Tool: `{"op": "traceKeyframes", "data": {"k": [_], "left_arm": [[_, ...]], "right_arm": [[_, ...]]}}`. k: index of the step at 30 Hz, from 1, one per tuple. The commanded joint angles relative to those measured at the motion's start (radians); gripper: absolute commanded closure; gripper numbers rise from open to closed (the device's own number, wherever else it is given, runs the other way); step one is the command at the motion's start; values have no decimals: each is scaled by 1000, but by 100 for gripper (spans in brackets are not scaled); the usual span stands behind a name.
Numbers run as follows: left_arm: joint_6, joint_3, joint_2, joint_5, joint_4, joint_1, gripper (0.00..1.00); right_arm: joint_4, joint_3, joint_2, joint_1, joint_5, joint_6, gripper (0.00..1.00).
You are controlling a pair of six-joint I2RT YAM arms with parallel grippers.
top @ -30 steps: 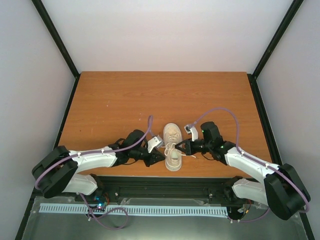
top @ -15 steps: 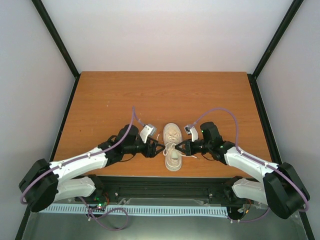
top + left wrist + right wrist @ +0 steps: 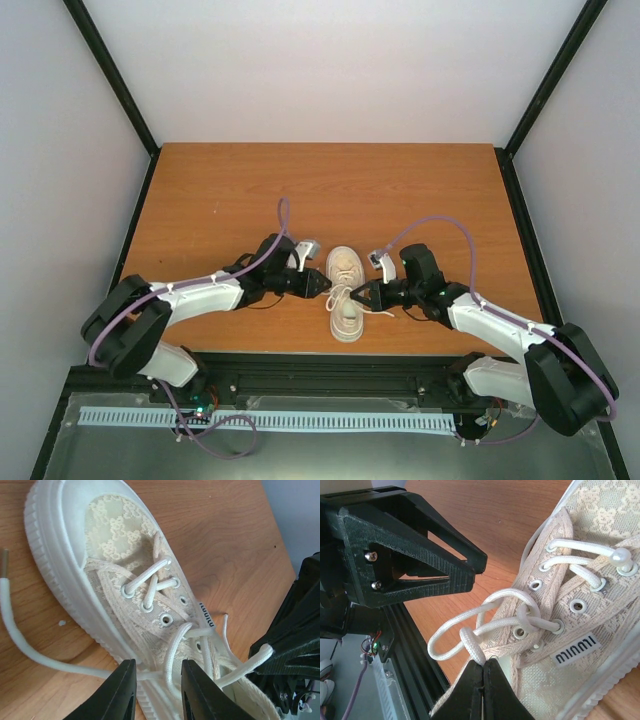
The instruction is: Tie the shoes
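Note:
The cream sneaker [image 3: 345,290] lies on the table near its front edge, toe pointing away from the arms. My left gripper [image 3: 322,284] is at its left side, open. In the left wrist view its gripper [image 3: 159,690] straddles a white lace loop [image 3: 172,655] over the shoe [image 3: 110,570], not closed on it. My right gripper [image 3: 362,297] is at the shoe's right side. In the right wrist view it [image 3: 483,669] is shut on a lace loop [image 3: 470,647] pulled out from the eyelets of the shoe [image 3: 580,610].
A loose lace end [image 3: 20,645] trails on the wooden table [image 3: 250,190] left of the shoe. The black rail [image 3: 330,365] runs along the near edge. Black frame posts and white walls enclose the table.
My left arm swung away from the near edge and brought its open gripper to the shoe's left side over the laces. My right gripper has kept its hold and barely moved.

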State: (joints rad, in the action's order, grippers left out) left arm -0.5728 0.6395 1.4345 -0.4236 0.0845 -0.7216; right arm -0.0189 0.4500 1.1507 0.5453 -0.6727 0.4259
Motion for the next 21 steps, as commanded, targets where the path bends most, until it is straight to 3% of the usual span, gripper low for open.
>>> {"op": "traceKeyframes", "data": {"k": [1, 21], "left_arm": [[-11, 59, 33, -54, 50, 5, 72], [2, 104, 130, -125, 22, 5, 76]], "right_arm": [[9, -4, 10, 10, -6, -15, 97], [13, -4, 17, 10, -13, -22, 97]]}}
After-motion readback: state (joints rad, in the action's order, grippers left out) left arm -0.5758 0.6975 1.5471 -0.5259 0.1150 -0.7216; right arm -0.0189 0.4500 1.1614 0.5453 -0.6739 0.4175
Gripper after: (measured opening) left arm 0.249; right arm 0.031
